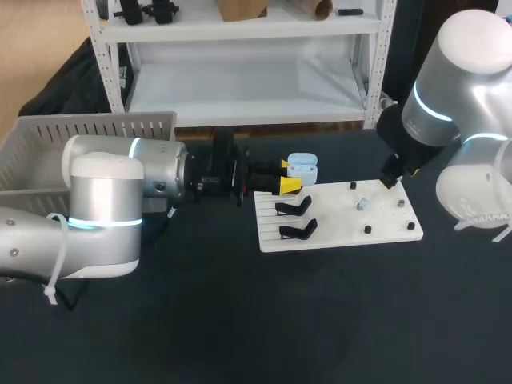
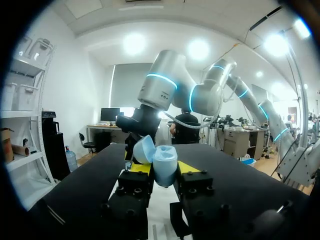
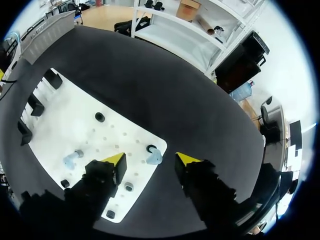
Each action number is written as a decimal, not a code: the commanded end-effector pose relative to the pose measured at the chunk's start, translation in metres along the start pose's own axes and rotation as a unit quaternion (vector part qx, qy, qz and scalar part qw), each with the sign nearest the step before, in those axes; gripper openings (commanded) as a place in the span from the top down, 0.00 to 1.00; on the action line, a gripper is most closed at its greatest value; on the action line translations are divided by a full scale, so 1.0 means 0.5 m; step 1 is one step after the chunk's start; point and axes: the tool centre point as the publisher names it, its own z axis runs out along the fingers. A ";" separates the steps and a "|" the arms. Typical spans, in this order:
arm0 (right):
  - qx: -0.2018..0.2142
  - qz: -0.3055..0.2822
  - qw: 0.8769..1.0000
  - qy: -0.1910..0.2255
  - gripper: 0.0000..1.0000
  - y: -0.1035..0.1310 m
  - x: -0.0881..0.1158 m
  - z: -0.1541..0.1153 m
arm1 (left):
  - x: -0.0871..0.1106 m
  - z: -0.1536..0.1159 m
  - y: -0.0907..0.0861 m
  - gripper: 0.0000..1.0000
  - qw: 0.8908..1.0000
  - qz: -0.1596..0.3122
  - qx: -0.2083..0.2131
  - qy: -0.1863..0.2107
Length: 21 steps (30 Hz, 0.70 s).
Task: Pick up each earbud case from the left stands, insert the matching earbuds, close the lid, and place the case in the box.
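Light blue, rounded plastic earbud case [image 1: 302,168]: one in view, its lid hinged open, held off the table at the far left corner of the flat white board [image 1: 336,232]. Your left gripper [image 1: 286,174] grasps it; in the left wrist view both yellow tips press the case body from opposite sides, set only as far apart as the case is wide.

Small black stands [image 3: 35,104]: three, in a row along the left end of the board, none carrying a case.

Light blue earbud [image 3: 154,157]: lies on the board just beside a black ring peg [image 3: 151,148], under your right gripper [image 3: 151,160]. Second light blue earbud [image 3: 72,159]: lies farther in on the board, near its middle. Two earbuds in all.

Your right gripper is closing, its fingers still partly open, holding nothing; in the head view it hangs over the far right corner of the board.

Grey slatted plastic box [image 1: 88,128]: one, at the table's far left, behind your left arm.
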 end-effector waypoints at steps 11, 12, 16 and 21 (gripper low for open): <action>-0.003 -0.004 1.000 0.004 0.57 -0.005 0.000 0.006 | 0.000 0.000 -0.003 1.00 1.000 0.000 -0.003 0.000; -0.003 -0.004 1.000 0.004 0.57 -0.005 0.001 0.006 | 0.000 0.000 -0.003 1.00 1.000 0.000 -0.003 0.000; -0.004 -0.005 1.000 0.005 0.60 -0.003 0.002 0.007 | 0.000 0.000 -0.003 1.00 1.000 0.000 -0.003 0.000; -0.005 -0.005 1.000 0.005 0.61 -0.001 0.000 0.008 | 0.000 0.000 -0.003 1.00 1.000 0.000 -0.003 0.000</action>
